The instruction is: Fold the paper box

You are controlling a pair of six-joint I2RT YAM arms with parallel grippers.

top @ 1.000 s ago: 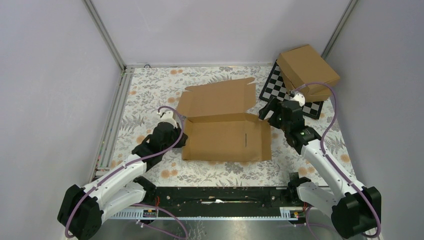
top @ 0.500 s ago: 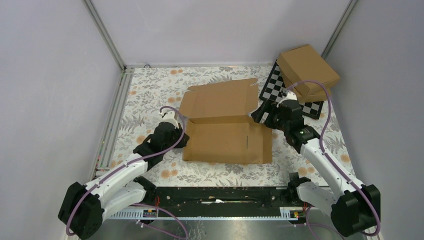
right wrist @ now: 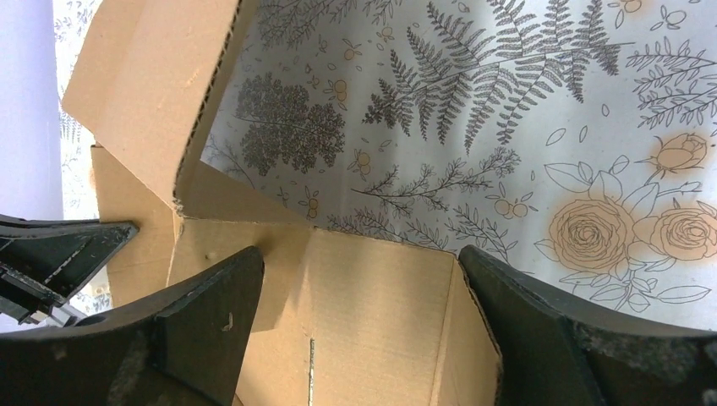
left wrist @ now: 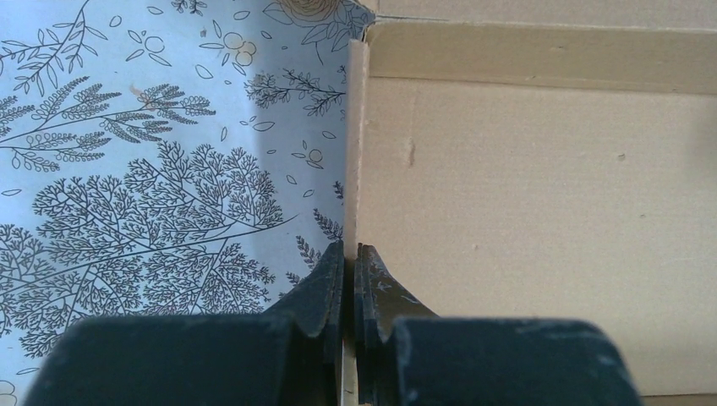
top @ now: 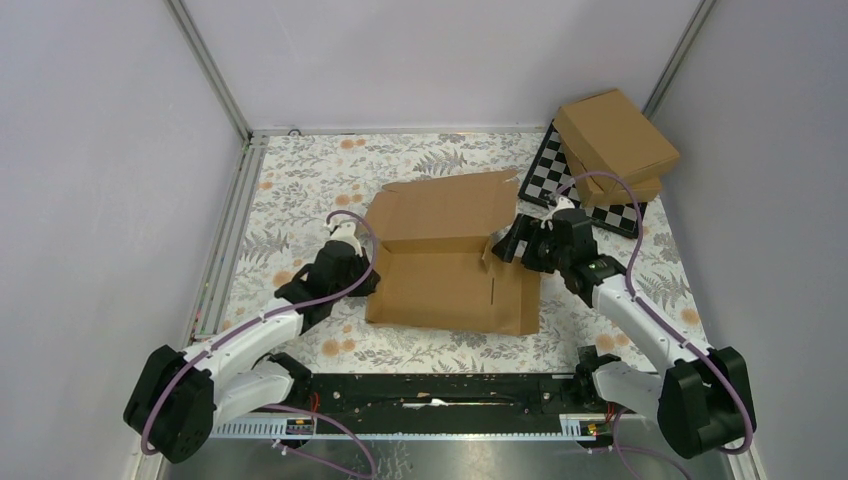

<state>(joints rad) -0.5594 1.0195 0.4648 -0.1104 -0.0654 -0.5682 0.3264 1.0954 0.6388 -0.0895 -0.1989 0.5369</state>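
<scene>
The paper box [top: 445, 265] lies as a brown die-cut blank in the middle of the table, its back panel tilted up and its right side flap raised. My left gripper [top: 366, 280] is shut on the blank's left edge; in the left wrist view the fingers [left wrist: 325, 288] pinch the upright cardboard edge [left wrist: 353, 169]. My right gripper [top: 510, 246] is open at the blank's right back corner. In the right wrist view its gripper [right wrist: 359, 271] straddles the slotted side panel [right wrist: 380, 313], with wide-apart jaws.
Two ready-made cardboard boxes [top: 615, 140] are stacked at the back right on a checkerboard [top: 555, 180]. A floral cloth [top: 300, 190] covers the table. A metal rail [top: 228, 235] runs along the left edge, and grey walls close in the sides.
My right gripper has moved left onto the blank's right corner. The right side flap has risen and the back panel has tilted up. My left gripper keeps its hold.
</scene>
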